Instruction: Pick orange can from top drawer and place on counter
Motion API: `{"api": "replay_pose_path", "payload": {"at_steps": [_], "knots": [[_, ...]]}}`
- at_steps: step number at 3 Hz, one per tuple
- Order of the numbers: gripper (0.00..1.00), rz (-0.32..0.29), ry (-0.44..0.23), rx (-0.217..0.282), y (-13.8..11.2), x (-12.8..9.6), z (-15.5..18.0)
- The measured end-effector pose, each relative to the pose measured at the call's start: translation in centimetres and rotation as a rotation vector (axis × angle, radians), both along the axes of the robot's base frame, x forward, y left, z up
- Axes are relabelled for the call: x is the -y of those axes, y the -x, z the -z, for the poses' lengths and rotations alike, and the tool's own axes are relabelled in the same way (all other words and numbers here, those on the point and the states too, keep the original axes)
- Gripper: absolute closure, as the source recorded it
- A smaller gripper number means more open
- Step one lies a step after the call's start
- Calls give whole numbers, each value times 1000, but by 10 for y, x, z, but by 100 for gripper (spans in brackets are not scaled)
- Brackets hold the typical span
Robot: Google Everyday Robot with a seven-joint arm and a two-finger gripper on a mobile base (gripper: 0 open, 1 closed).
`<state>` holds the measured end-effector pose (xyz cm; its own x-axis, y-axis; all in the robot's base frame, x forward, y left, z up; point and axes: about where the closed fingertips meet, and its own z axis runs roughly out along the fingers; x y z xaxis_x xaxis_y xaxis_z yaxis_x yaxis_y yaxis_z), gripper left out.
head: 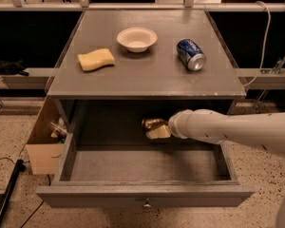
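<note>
The top drawer (145, 194) stands pulled open under the counter (147, 75). The orange can (153, 123), brownish-orange and gold, is at the back middle of the drawer, in shadow. My gripper (157, 131) reaches in from the right on the white arm (228, 129) and is right against the can, just below and to its right. The arm hides how the gripper sits on the can. I cannot tell if the can rests on the drawer floor or is lifted.
On the counter lie a blue can (190, 54) on its side at the right, a white bowl (137, 39) at the back middle and a yellow sponge (96, 59) at the left. A cardboard box (42, 144) stands left of the cabinet.
</note>
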<state>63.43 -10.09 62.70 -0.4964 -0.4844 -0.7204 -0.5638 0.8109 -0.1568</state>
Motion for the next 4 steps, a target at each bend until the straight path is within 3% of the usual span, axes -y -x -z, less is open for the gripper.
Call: {"api": "replay_pose_path", "payload": {"at_steps": [1,2,4], "knots": [[0,14,21,-15,-6,4,13],[15,15,24,-16,-7,4,13],[61,15,24,-16,-7,4,13]]}}
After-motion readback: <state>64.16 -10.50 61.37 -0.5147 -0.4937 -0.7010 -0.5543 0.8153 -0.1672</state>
